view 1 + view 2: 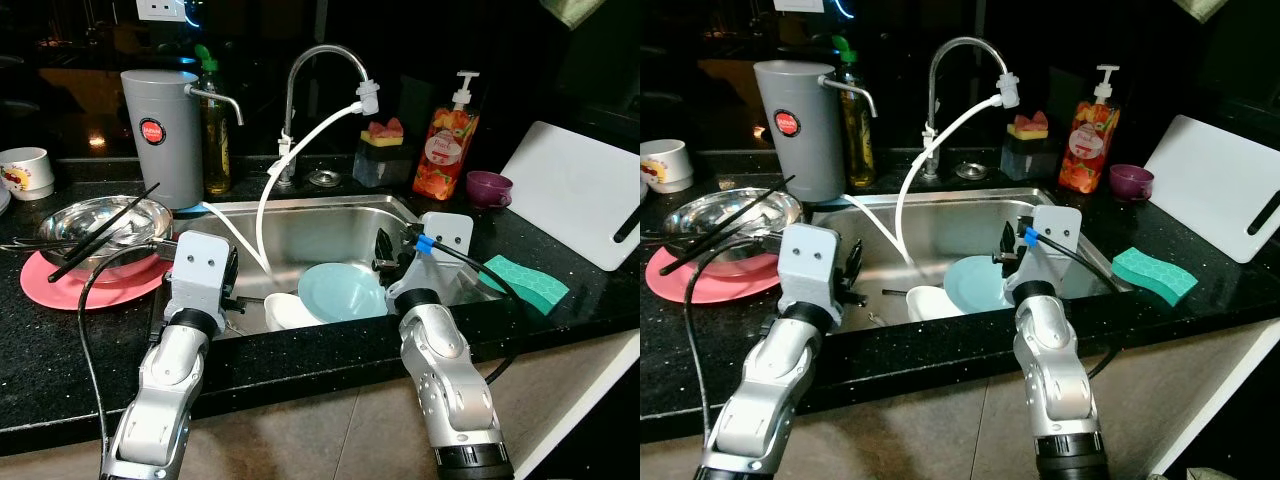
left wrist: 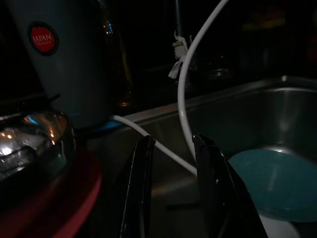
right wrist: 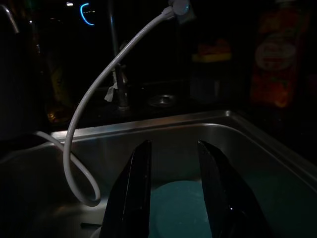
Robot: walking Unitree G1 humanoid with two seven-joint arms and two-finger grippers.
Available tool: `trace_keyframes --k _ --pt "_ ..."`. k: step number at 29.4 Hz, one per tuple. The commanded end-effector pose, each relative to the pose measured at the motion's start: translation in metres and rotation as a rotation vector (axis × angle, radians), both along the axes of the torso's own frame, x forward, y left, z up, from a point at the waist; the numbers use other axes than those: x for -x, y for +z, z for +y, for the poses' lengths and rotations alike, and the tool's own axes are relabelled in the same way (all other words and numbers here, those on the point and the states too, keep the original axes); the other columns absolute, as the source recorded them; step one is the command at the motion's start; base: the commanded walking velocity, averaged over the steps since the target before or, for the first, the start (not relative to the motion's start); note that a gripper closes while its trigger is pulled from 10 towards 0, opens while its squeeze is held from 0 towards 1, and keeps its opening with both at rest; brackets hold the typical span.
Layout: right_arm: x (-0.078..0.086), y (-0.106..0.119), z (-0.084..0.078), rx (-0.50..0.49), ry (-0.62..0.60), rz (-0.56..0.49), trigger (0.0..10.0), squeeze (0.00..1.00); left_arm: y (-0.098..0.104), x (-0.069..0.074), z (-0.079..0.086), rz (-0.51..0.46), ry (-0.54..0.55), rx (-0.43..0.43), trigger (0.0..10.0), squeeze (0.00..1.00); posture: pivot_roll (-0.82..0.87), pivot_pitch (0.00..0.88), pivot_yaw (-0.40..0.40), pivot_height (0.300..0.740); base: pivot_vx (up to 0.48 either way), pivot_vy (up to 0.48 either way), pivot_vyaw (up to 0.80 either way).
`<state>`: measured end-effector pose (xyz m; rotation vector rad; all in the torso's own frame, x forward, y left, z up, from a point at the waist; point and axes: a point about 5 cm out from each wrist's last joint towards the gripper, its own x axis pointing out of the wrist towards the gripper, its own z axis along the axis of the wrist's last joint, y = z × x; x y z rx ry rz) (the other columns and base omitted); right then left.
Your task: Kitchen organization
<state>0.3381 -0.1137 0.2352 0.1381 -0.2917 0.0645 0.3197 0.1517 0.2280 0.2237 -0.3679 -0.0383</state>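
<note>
Leaning rim-up, teal plate (image 1: 343, 291) faces sink (image 1: 330, 232) front.

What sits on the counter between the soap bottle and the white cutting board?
A small purple cup stands between the soap bottle and the cutting board, shown in both eye views. It touches neither.
</note>
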Motion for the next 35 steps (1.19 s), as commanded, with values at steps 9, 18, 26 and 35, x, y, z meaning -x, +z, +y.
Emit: trace_keyframes --k 9,18,26,35 --pt "0.002 -0.002 -0.005 -0.006 -0.02 0.0 10.0 0.0 0.04 -0.009 0.041 -0.097 0.104 -0.092 10.0 0.56 0.11 0.051 -0.082 0.74 0.0 0.0 0.0" --pt "-0.001 0.002 -0.003 -0.011 -0.013 -0.014 10.0 0.0 0.089 -0.015 0.082 -0.111 0.208 0.058 10.0 1.0 0.12 0.034 -0.082 0.74 0.0 0.0 0.0" --pt "-0.001 -0.001 -0.003 -0.01 -0.011 -0.01 10.0 0.0 0.105 -0.023 0.135 0.155 0.378 0.219 10.0 0.31 0.14 0.026 -0.072 0.74 0.0 0.0 0.0" --pt "-0.001 0.0 -0.002 -0.018 -0.014 -0.012 10.0 0.0 0.116 -0.027 0.15 0.316 0.386 0.358 10.0 0.0 0.14 0.029 -0.067 0.74 0.0 0.0 0.0"
